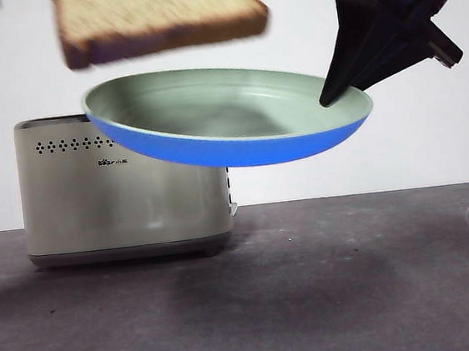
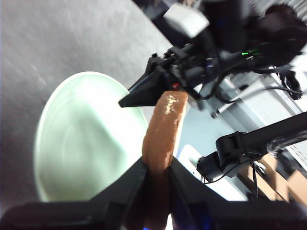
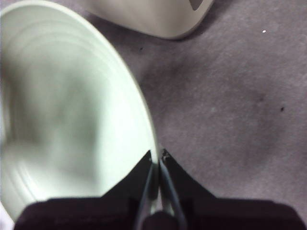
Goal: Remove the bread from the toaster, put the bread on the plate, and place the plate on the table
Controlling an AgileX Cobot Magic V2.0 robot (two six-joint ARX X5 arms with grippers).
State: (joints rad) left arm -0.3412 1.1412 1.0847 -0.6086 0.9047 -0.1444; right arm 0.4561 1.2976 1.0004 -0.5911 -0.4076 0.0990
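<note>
The bread (image 1: pixel 159 17) hangs steeply tilted above the plate (image 1: pixel 227 109), apart from it. My left gripper (image 2: pixel 154 177) is shut on the bread (image 2: pixel 165 129), seen edge-on in the left wrist view, over the mint-green plate (image 2: pixel 81 139). My right gripper (image 1: pixel 335 89) is shut on the plate's right rim and holds it in the air, slightly tilted, in front of the cream toaster (image 1: pixel 118 188). The right wrist view shows the jaws (image 3: pixel 157 163) pinching the plate's rim (image 3: pixel 72 110). The plate has a blue underside.
The toaster stands at the left on the dark grey table (image 1: pixel 355 280); its corner shows in the right wrist view (image 3: pixel 153 17). A white wall is behind. The right arm (image 2: pixel 201 57) shows in the left wrist view beyond the plate.
</note>
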